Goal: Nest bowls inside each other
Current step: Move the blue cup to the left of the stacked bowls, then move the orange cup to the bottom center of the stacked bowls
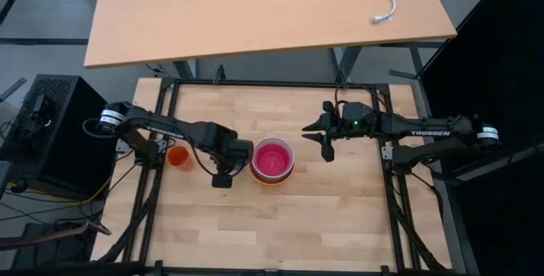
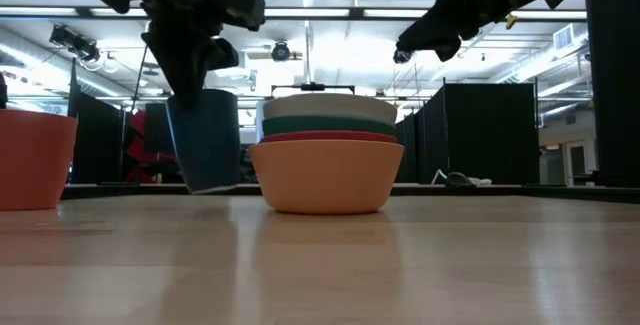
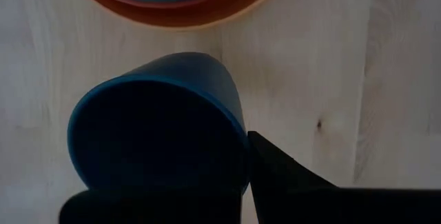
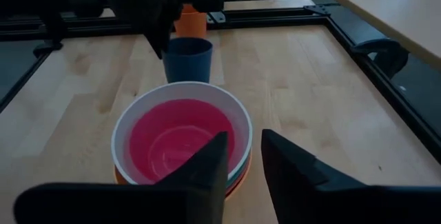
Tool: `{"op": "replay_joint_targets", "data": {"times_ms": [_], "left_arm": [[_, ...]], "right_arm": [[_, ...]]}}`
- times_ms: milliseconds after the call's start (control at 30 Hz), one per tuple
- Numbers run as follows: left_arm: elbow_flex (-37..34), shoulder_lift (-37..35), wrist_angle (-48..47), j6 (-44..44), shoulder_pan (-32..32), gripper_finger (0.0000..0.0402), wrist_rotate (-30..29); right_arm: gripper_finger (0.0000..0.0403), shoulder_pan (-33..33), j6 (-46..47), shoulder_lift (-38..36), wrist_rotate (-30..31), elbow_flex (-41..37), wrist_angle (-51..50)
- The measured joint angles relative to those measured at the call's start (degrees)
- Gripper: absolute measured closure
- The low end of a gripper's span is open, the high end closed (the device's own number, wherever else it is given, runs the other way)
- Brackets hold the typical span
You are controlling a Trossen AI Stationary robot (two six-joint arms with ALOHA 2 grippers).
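Several bowls are nested in one stack [image 1: 273,160] mid-table: a yellow-orange bowl [image 2: 325,180] rests on the wood, with red-orange, teal and white ones in it and a magenta-pink bowl [image 4: 180,138] innermost. Just left of the stack is a small dark blue cup [image 3: 155,114], with my left gripper [image 1: 223,172] shut on it from above. To the right of the stack and well above the table, my right gripper [image 4: 244,156] stands open, slanting down toward the bowls, with nothing between its fingers. My left gripper holds the dark blue cup by its rim [image 3: 242,131], on the side away from the bowls. One finger [image 3: 275,176] lies outside the wall; the other seems to be inside the dark hollow. The fingers point down. The cup [image 2: 205,140] is slightly tilted, its base a little above the table.
A small orange cup [image 1: 178,156] stands on the table left of my left gripper. Black frame rails [image 1: 255,83] run round the wooden top. Bare wood lies toward the near edge. A second table with a white cable [image 1: 384,4] stands beyond the far edge.
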Motion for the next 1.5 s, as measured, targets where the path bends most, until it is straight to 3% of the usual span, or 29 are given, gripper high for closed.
{"op": "replay_joint_targets", "data": {"times_ms": [267,900,1233,1500], "left_arm": [[0.0,1.8,0.3,0.1,0.0,0.0400,0.4],[0.0,2.1,1.3,0.0,0.1,0.0335,-2.6],[3.7,2.0,-4.5,-1.6,0.1,0.0281,-5.4],[5.9,-1.8,-14.4,-10.5,-2.4,0.0270,-6.9]], "right_arm": [[0.0336,0.0,0.1,0.0,0.0,0.0,0.1],[0.0297,0.0,1.3,0.0,0.0,0.0,0.0],[0.0303,0.0,1.3,0.0,0.0,0.0,0.0],[0.0289,0.0,0.8,0.0,0.0,0.0,0.0]]}}
